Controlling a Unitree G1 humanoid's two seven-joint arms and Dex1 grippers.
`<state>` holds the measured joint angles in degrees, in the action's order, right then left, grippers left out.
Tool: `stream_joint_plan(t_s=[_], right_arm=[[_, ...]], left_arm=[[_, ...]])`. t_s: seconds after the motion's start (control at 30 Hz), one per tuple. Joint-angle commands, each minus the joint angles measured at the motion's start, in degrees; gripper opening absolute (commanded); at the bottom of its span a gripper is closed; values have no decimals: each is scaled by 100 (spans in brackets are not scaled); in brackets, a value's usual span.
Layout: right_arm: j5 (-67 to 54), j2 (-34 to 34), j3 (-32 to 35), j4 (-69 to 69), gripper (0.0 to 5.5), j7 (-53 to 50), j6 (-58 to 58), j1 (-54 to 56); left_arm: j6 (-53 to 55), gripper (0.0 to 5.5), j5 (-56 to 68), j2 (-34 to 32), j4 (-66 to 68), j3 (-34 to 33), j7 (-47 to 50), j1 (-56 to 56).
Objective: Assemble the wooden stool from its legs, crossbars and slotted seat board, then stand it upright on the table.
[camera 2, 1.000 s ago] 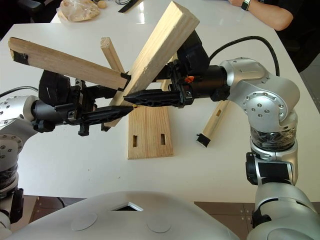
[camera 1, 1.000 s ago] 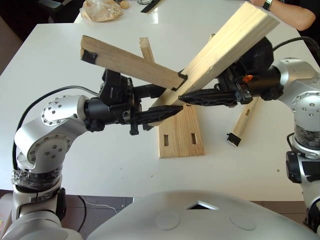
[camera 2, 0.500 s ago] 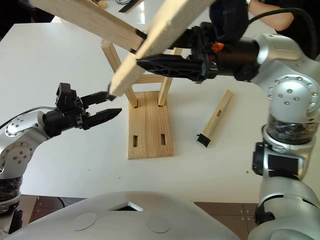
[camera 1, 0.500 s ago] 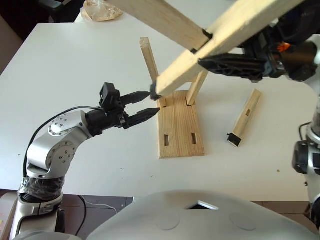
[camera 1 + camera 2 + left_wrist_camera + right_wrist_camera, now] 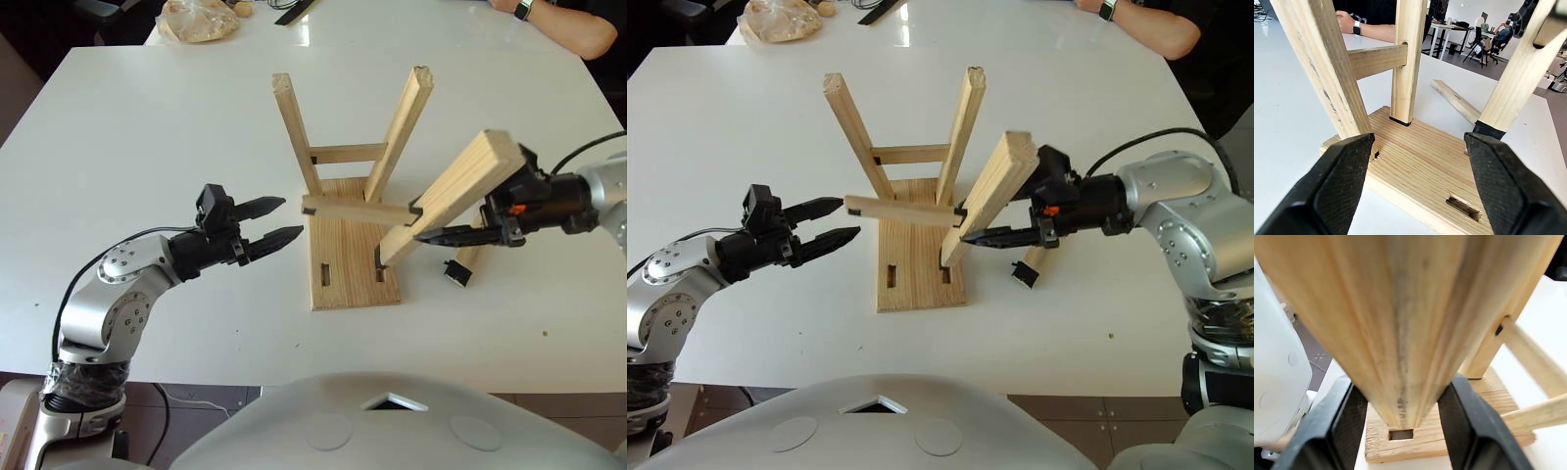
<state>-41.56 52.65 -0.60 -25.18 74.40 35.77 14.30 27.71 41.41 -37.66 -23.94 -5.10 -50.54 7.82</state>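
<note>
My left claw (image 5: 294, 217) is matte black; so is my right claw (image 5: 423, 231), with a small orange mark (image 5: 516, 208) back near its wrist; the held leg (image 5: 451, 196) is pale honey wood with long straight grain, streaked grey-brown along one edge, and it ends in a black cap (image 5: 1489, 130); the seat board (image 5: 348, 250) is a warmer yellow-tan, finely striped lengthwise by its grain; its slots (image 5: 1465, 207) show dark; the standing legs (image 5: 296, 132) and the crossbar (image 5: 343, 154) are the same pale wood; the loose leg (image 5: 1454, 100) is pale too, with a black tip; the table (image 5: 147, 127) is plain white; the bag (image 5: 201, 18) is mottled tan.
</note>
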Motion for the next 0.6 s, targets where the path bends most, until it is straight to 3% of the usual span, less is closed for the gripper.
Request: stream_joint_plan(t_s=[0.03,0.6], right_arm=[[314,81,-166,-131,203,108,-318,-214],[1416,-174,-852,546,203,110,-1568,-309]], left_arm=[[-22,341,-80,11,-53,17,-40,33],[-20,341,-241,78,-40,56,15,78]])
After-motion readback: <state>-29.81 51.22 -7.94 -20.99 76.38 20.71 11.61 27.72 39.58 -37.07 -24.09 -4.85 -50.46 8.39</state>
